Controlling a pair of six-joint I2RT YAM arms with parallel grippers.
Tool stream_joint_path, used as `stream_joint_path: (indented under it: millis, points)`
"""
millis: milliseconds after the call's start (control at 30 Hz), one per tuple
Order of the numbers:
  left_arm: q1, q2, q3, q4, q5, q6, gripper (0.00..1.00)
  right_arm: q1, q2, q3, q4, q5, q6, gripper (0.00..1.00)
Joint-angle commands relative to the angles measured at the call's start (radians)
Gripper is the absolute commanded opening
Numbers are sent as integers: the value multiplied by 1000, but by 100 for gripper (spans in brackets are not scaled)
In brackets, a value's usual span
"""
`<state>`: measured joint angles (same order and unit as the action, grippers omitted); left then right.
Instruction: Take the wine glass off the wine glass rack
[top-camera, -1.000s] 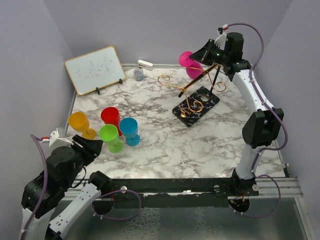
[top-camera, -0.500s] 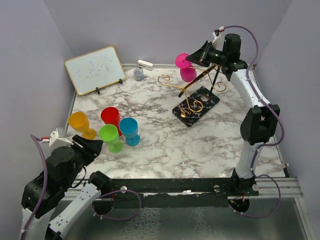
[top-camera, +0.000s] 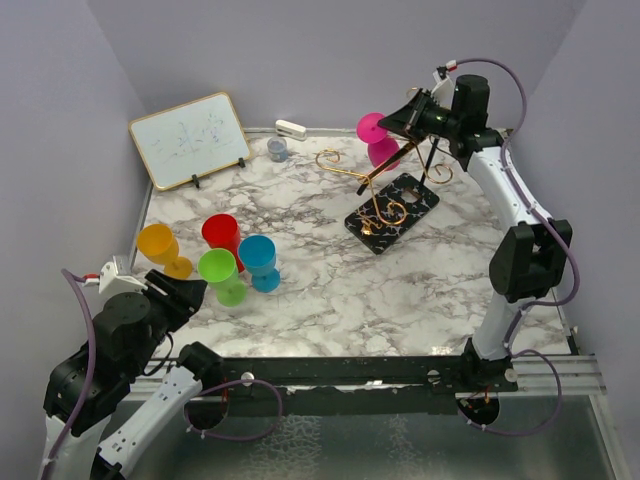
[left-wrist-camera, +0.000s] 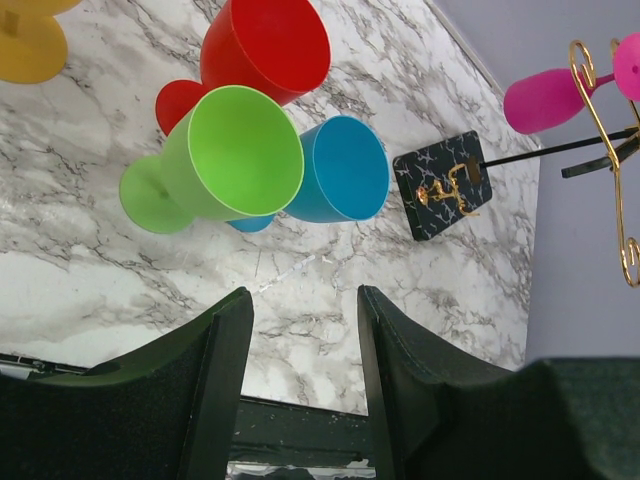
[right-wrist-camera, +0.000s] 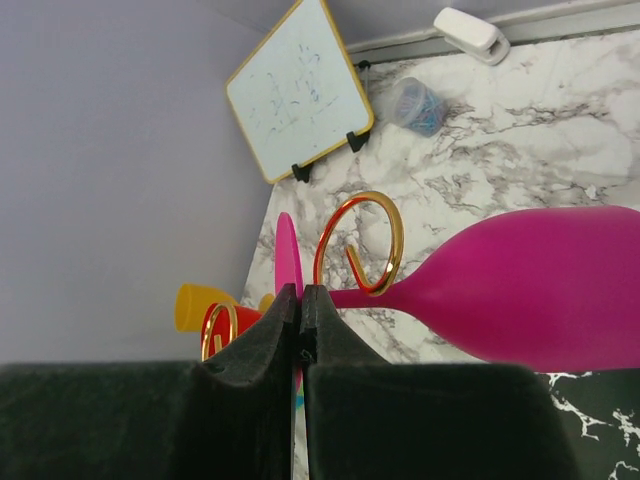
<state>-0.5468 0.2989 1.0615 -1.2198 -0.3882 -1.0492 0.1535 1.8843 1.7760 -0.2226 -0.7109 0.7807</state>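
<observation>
Pinching the pink glass (right-wrist-camera: 530, 285) by its foot with the right gripper (right-wrist-camera: 300, 298) at the far rack (right-wrist-camera: 385, 235), and holding the left gripper (left-wrist-camera: 303, 296) with jaws spread by the near cups (left-wrist-camera: 240, 150).

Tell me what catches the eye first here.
The pink wine glass at the far right, its foot pinched in the shut jaws of the right gripper, its stem in a gold scroll of the wine glass rack. Next, the cluster of bright glasses at the near left.

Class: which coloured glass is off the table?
The pink glass, held sideways in the right gripper; orange, red, green and blue stand on the table.
</observation>
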Motion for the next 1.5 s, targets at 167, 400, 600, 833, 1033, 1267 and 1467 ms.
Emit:
stream_joint_path:
  millis: [167, 400, 600, 833, 1033, 1267, 1467]
  points:
    - [4, -17, -7, 5, 15, -7, 48, -17, -154, -61, -17, 262, -35, 1]
    - [4, -12, 7, 1, 14, -2, 49, -19, -105, 29, 40, 283, -18, 1]
    - [3, -15, 25, -7, 7, -6, 49, -19, -55, 21, 257, 123, 80, 1]
    - [4, -14, 30, 6, 13, -7, 49, -19, 29, 91, 517, -95, 270, 1]
    - [4, -18, 20, 34, 27, -6, 49, -9, -16, 110, 680, -214, 272, 1]
    - [4, -1, 21, 96, 56, 21, 50, 278, -321, 41, 370, -155, -375, 1]
    - [3, 60, 99, 147, 92, 59, 62, 653, -578, -192, 114, 194, -804, 1]
